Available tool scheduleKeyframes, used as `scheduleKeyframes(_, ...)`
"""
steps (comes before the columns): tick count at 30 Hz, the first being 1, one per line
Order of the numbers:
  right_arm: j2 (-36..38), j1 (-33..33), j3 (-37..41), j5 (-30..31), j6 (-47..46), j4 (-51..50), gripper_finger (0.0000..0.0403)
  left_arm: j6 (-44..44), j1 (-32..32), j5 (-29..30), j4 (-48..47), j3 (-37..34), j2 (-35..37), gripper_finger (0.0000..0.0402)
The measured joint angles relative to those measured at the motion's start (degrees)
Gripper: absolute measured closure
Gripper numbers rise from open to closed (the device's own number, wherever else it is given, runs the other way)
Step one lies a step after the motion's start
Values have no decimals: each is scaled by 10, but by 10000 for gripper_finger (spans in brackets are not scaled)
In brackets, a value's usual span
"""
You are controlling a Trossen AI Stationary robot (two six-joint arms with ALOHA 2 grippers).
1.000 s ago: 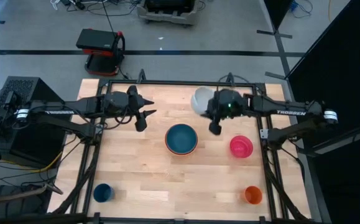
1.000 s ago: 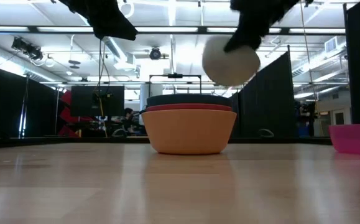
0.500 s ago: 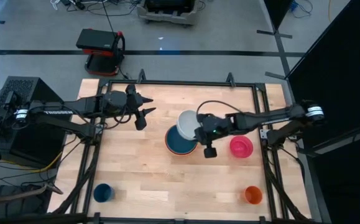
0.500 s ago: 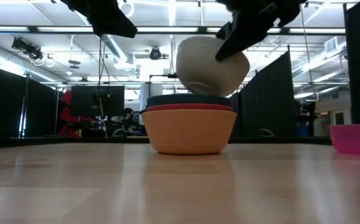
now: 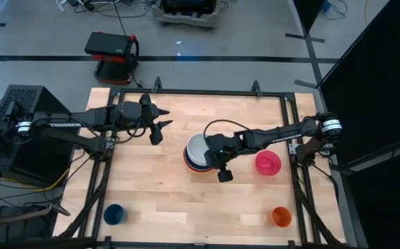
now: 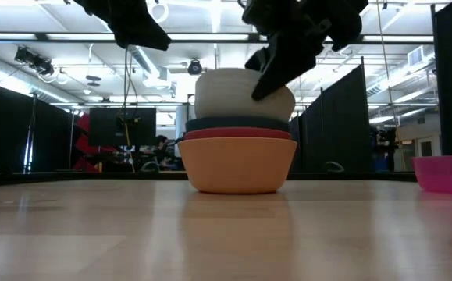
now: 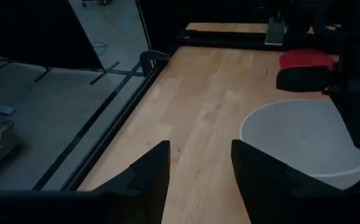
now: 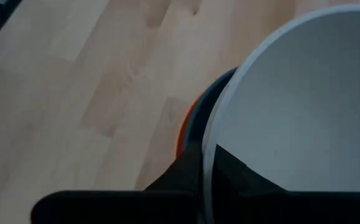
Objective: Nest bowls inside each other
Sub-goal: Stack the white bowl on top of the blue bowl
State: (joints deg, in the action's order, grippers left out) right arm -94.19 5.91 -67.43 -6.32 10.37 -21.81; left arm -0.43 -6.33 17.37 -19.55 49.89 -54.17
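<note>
white bowl now on stack, right claw gripping

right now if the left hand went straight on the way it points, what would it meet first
Probably the white bowl sitting on the stack; the left hand looks across bare table toward it, though it may be too high to touch.

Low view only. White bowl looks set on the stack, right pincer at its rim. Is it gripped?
Observer: Yes. In the right wrist view the right pincer straddles the white round plastic bowl's rim, one finger inside, one outside.
Operator: Is it centred on the stack?
Observer: No. In the high view it sits shifted toward the left arm's side. A crescent of the stack of nested round plastic bowls shows past its rim.
Operator: Left arm?
Observer: The left pincer is open and empty, above the bare wooden table, clear of the stack.
</note>
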Motion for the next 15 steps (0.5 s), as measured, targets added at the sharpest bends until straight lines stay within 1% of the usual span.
scheduleKeyframes(13,-8,-5,-1,-1,-26,23,328,-3,0,0,-11,0,0,243)
scheduleKeyframes(15,-9,-5,-2,0,-28,25,313,-3,0,0,-14,0,0,243)
